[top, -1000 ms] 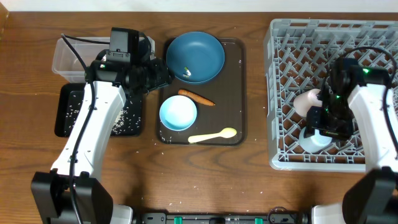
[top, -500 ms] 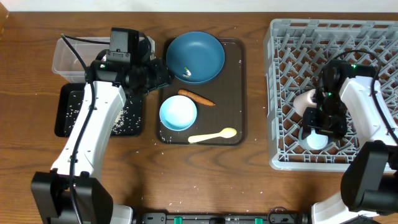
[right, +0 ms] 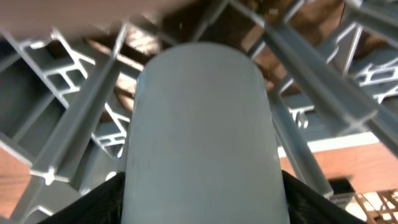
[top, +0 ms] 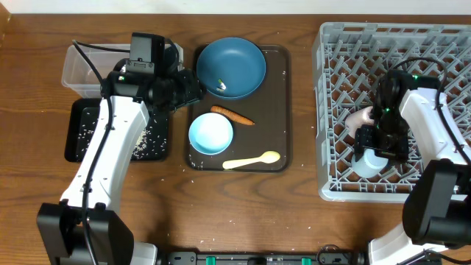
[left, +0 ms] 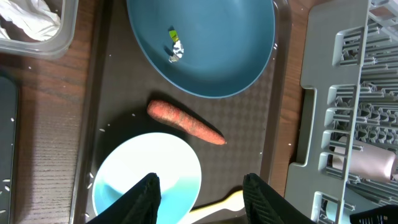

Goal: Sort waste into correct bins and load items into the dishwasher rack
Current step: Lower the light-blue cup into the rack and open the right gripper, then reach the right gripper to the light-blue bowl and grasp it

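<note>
My left gripper [left: 202,179] is open and empty above the light blue bowl [left: 149,168] on the brown serving tray; it also shows in the overhead view [top: 193,90]. The orange carrot [top: 233,115] lies between the bowl [top: 210,134] and the dark blue plate [top: 231,68]. A small wrapper scrap [left: 175,46] sits on the plate. The pale yellow spoon [top: 252,160] lies at the tray's front. My right gripper [top: 379,143] is inside the grey rack [top: 327,110], open around the small light blue cup [right: 202,124]. The white-pink cup [top: 360,118] lies beside it.
The clear tub [top: 73,70] holds crumpled white tissue [left: 31,18] at the back left. The black tray [top: 77,132] in front of it holds rice grains, with more scattered on the table. The brown serving tray [top: 276,110] sits mid-table.
My right gripper has moved down and opened wider inside the rack around the light blue cup. The left arm has not moved.
</note>
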`<state>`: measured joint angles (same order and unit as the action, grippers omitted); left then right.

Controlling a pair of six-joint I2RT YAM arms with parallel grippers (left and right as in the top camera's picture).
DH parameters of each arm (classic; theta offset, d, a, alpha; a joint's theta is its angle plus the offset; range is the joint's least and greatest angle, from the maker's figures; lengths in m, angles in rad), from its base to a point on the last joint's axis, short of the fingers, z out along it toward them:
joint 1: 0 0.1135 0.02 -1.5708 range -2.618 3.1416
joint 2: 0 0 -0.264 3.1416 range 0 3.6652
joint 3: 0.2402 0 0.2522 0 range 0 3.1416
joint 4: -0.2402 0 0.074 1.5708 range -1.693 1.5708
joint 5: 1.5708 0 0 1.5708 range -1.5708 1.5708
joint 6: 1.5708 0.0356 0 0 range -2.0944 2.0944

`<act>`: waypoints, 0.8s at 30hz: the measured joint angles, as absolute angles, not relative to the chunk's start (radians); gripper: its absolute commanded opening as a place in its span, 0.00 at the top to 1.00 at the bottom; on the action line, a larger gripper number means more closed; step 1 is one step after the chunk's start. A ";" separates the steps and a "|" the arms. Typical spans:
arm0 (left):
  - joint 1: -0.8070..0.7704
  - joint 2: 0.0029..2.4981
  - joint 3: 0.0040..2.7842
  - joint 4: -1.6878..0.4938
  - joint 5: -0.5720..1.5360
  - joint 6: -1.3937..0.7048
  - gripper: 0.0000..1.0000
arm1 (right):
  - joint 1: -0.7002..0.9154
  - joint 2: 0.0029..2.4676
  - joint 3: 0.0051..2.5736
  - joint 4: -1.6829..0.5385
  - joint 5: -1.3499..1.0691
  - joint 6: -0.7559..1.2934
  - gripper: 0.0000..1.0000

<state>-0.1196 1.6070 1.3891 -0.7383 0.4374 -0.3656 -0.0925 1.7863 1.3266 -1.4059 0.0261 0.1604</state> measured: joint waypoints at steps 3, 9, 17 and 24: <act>-0.120 1.607 1.389 -0.738 0.437 -0.366 0.54 | -0.093 1.785 1.333 -1.434 0.026 0.160 0.18; -0.120 1.607 1.389 -0.739 0.437 -0.366 0.54 | -0.092 1.713 1.374 -1.497 0.020 0.154 0.07; -0.120 1.607 1.389 -0.742 0.437 -0.366 0.54 | -0.087 1.500 1.433 -1.519 0.019 0.152 0.10; -0.120 1.607 1.389 -0.744 0.438 -0.350 0.54 | -0.027 1.406 1.462 -1.368 -0.091 0.123 0.15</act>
